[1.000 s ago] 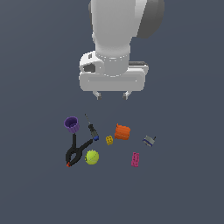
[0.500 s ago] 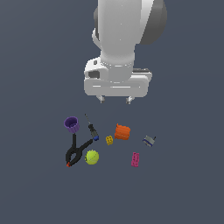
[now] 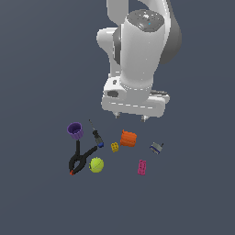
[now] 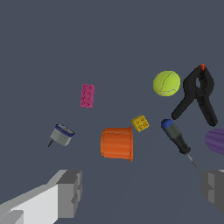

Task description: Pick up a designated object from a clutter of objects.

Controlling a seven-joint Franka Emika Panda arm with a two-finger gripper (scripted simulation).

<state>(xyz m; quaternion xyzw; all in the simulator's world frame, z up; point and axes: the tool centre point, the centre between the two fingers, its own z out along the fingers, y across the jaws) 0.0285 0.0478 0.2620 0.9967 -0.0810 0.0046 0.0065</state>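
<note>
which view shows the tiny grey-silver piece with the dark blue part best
The wrist view: the tiny grey-silver metallic piece with a dark blue part appears larger there, with its blue top edge and a thin pin visible, nothing covering it. In the exterior view the piece is just a small grey-blue speck, unobstructed, on the exterior view's right of the orange ribbed block.

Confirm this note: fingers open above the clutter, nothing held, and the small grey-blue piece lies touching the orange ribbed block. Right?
Not quite. The grey-blue piece lies apart from the orange ribbed block, with bare floor between them, as the wrist view shows. The rest holds: fingers open, nothing held.
</note>
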